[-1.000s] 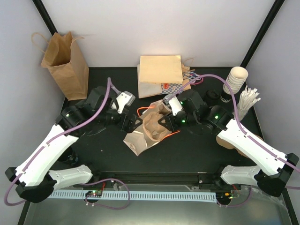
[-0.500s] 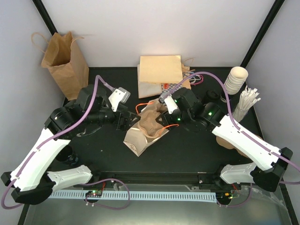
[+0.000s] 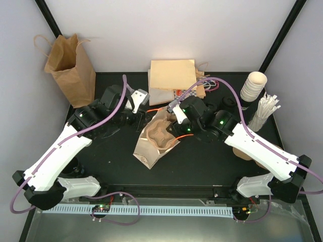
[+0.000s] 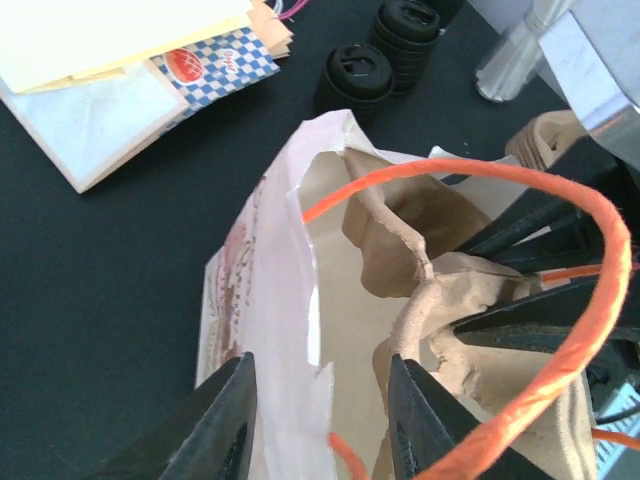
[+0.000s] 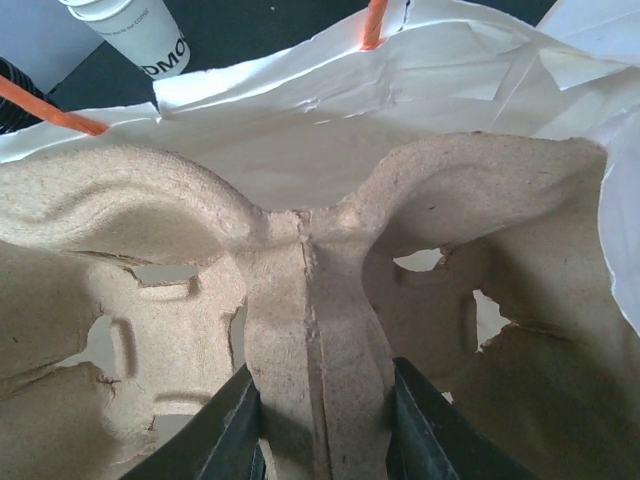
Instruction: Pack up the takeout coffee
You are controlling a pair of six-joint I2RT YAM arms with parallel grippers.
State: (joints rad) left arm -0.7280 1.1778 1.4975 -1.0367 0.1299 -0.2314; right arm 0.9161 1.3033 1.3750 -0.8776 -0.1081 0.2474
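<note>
We judge the packing to be at an early stage: the bag is being loaded with its tray, and the drink itself has not gone in.

On the black table (image 3: 202,161), the tall brown bag (image 3: 73,70) stands upright at the far left corner, well apart from the work. We cannot see into it.

The white paper bag (image 3: 146,148) is tilted mid-table, its mouth up. Partly inside it sits the pulp cup tray (image 5: 300,300), and the pockets we can see hold nothing.

The right claw (image 5: 322,425) is closed on the tray's middle ridge, one finger on each side. The left claw (image 4: 320,425) stands partly open astride the bag's near wall, with the paper between its fingers but not visibly pinched.

Left to do, as we read it: seat the tray, set the bag upright and put the drink in.

Lidless cups (image 3: 254,84) are stacked at the far right, with loose black lids (image 4: 365,70) near them.

What we take for the coffee cup (image 5: 135,40) stands on the table beyond the white bag. Its top is cut off by the frame, so we cannot confirm the lid.
</note>
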